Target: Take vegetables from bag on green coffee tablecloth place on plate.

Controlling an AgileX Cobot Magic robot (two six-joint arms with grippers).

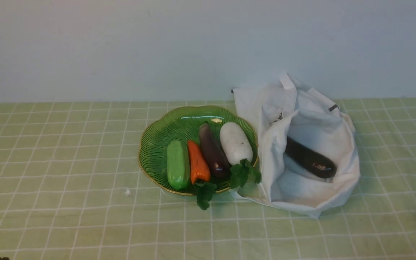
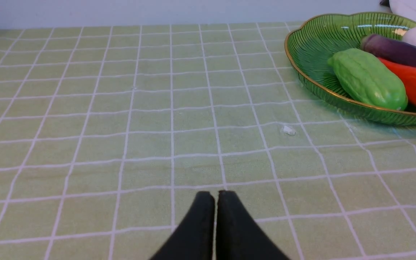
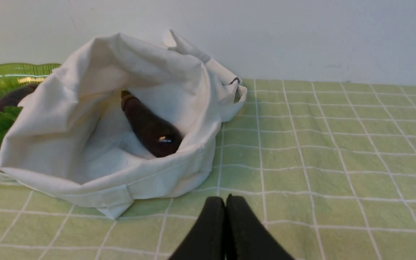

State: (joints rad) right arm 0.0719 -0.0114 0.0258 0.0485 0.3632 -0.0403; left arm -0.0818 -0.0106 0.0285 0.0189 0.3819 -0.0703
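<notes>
Eggplant in bag: one dark eggplant in the bag (image 1: 311,160) lies slanted inside the white bag (image 1: 316,195), right of centre in the front view; its glossy rounded end points toward the lower right, its other end is tucked under a cloth fold.
Eggplant on plate: the second eggplant on the plate (image 1: 212,151) rests on the green plate (image 1: 154,144) at frame centre, between an orange carrot (image 1: 197,164) and a white radish (image 1: 235,142); a green gourd (image 1: 178,164) lies at the left of the row.
Bag and plate: the bag's left edge touches the plate's rim; leafy greens (image 1: 244,173) hang over the near rim.
Right claw: the right claw (image 3: 225,206) is pressed shut and empty, low at the bottom of its wrist view, just in front of the bag's near hem.
Left claw: the left claw (image 2: 215,200) is likewise closed on nothing, over bare cloth, well apart from the plate.
Step in hand: judged, fetching the last eggplant; nothing is gripped yet.
Doing it well: the right claw should open wide before entering, come down through the bag's open mouth, and close across the eggplant's exposed middle, clear of the soft cloth, which may snag or lift with it.
Placing: little room is left on the plate; the gap near its far rim looks safest.
Surface: the green coffee tablecloth (image 1: 67,162), pale green with white grid lines, covers the surface; a small white crumb (image 1: 127,192) lies left of the plate.
Room: a plain pale wall (image 1: 121,47) fills the upper part of the frame.
</notes>
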